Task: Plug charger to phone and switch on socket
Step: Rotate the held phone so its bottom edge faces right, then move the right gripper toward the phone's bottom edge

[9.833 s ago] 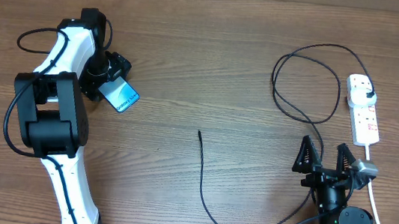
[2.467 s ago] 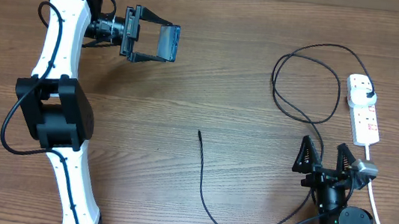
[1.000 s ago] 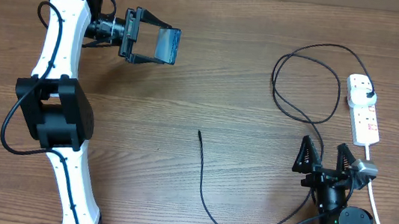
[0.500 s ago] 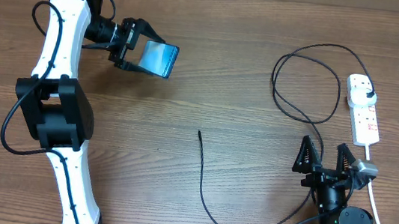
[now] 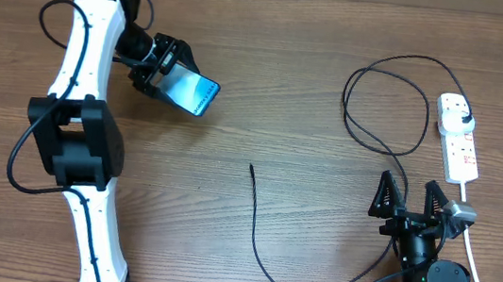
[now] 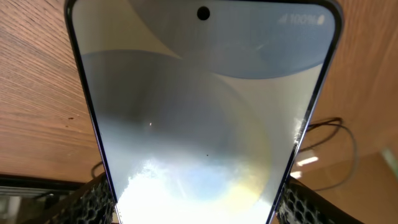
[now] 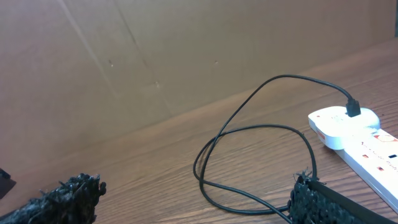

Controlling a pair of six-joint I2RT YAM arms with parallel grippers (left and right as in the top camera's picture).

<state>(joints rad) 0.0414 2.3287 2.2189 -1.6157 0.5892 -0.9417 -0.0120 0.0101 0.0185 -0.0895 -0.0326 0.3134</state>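
My left gripper (image 5: 176, 79) is shut on the phone (image 5: 194, 95) and holds it tilted above the table's far left, with the light screen facing up. In the left wrist view the phone (image 6: 199, 112) fills the frame between both fingers (image 6: 92, 200). The charger's connector tip (image 5: 251, 168) lies loose mid-table. Its black cable (image 5: 262, 256) runs down, right, then loops up to the plug (image 5: 464, 114) seated in the white socket (image 5: 461, 146) at the far right. My right gripper (image 5: 408, 199) stands open and empty below the socket, apart from the cable loop (image 7: 249, 134) and the socket (image 7: 354, 134).
The socket's thick white cord (image 5: 475, 261) runs down past the right arm's base. A brown cardboard wall (image 7: 124, 62) closes the table's far side. The left arm (image 5: 85, 56) stretches along the left edge.
The left gripper has turned its wrist and swung down slightly, so the phone has gone from edge-on to screen-up and tilted. The right arm, cable and socket have not moved.
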